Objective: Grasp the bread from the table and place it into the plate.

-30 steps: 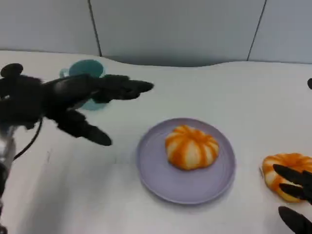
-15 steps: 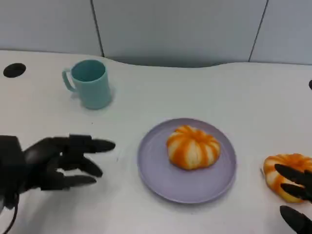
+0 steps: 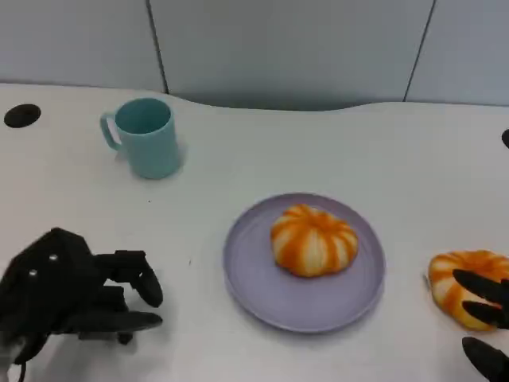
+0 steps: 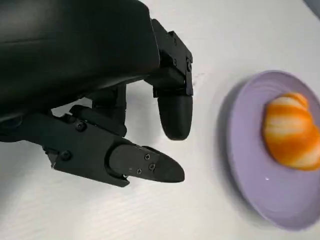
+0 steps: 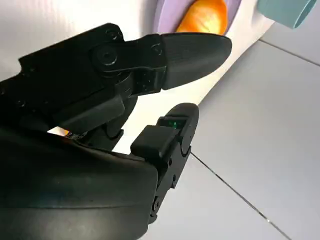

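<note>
One bread roll (image 3: 313,239) is sitting on the plate (image 3: 262,294). A second roll (image 3: 461,288) is lying right of the plate, the mug (image 3: 144,137) standing behind-left of it.

Head view looks down from above onto the white surface (image 3: 334,143), facing the grey wall panels, wide enough to take in the plate (image 3: 262,294) and cup (image 3: 147,135). Left wrist view sits close behind its own fingers (image 4: 145,165), low over the surface, sharing the plate (image 4: 245,170). Right wrist view is tilted, very close behind its fingers (image 5: 195,50), with plate edge (image 5: 162,12) and wall beyond.
</note>
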Available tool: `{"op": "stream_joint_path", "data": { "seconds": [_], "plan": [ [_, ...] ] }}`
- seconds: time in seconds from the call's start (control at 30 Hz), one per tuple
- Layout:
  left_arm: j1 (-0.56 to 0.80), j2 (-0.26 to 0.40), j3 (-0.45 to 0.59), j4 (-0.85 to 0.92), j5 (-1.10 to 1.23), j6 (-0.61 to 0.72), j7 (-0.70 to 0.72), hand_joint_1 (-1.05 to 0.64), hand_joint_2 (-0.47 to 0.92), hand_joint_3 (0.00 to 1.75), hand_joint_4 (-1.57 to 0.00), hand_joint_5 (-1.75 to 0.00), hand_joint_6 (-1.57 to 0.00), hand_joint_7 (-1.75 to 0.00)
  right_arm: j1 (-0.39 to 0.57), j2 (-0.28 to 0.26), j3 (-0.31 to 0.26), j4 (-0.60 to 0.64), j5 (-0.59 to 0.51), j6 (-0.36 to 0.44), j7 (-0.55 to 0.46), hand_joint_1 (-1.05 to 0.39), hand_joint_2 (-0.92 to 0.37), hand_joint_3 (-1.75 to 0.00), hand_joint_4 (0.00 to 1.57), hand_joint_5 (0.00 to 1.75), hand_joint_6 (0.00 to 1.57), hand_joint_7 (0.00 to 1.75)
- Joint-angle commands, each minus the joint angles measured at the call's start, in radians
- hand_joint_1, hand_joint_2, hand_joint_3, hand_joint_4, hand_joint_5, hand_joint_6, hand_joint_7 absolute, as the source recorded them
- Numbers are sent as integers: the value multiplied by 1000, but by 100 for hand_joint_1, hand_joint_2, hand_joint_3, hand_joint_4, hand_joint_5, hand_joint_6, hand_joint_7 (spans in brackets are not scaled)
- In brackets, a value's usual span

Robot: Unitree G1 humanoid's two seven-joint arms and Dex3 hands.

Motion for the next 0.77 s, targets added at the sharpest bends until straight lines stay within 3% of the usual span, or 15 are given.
{"op": "stream_joint_path", "data": {
  "seconds": [0.03,0.77],
  "plan": [
    [-11,13,-25,-36,41,40,26,-39,89,8,-71,-175,-56,-175,-4,-20,-18,19,16,-12,0,-37,-92,-37,91,0,77,0],
    [-20,-11,-25,-32,48,70,60,-37,89,5,-69,-175,-55,-175,-25,-33,-22,58,27,-27,-3,-37,-92,-36,93,1,78,0]
  ]
}}
